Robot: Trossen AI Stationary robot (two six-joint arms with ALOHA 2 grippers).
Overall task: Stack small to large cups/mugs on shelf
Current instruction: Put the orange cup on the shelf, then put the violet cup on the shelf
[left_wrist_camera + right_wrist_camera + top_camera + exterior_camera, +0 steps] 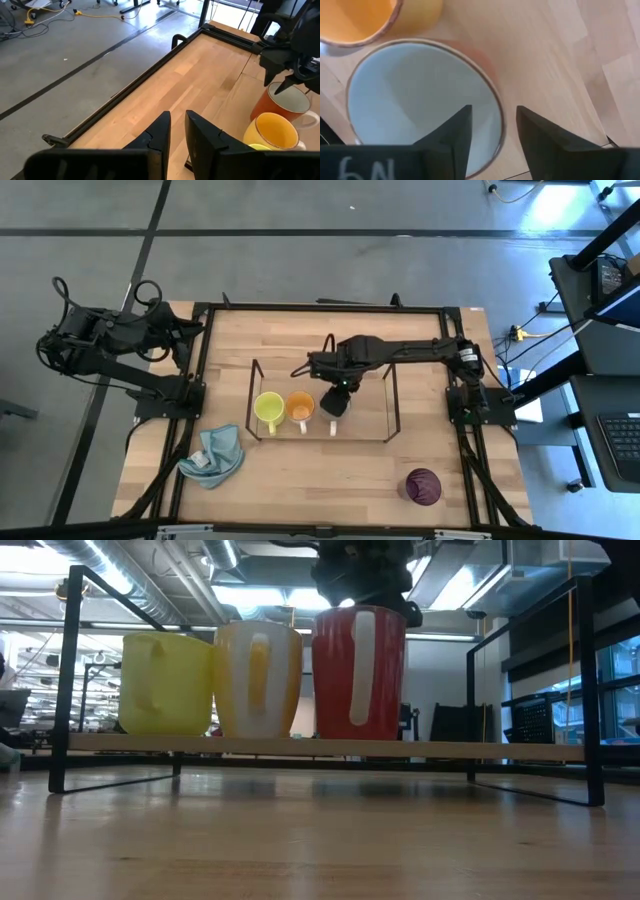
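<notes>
On the wooden table (300,480), a dark purple cup (422,485) stands alone near the front edge on the right, well apart from everything else. A crumpled light blue cloth (216,456) lies near the front on the left side.

Behind them, the black wire shelf (392,412) sits at mid-table with three mugs abreast at its left end. From the low view they stand in a close row on the shelf's board: a yellow-green mug (166,683) on the outside, an orange mug (258,679) with a white handle next, just beside it, and a third mug (359,673), red outside with a white handle and a white inside, beside that.

The right gripper (492,131) hangs directly over this third mug, its arm reaching across from the table's right side. In the right wrist view the two dark fingers (456,135) straddle the mug's rim, one inside the white bowl, one outside, with a clear gap on both sides, so the jaws stand parted and grip nothing; the mug rests on the shelf.

Farther back, the left gripper (178,131) waits folded at the table's rear left corner, its fingers close together with a narrow slit between them, and nothing is held.
</notes>
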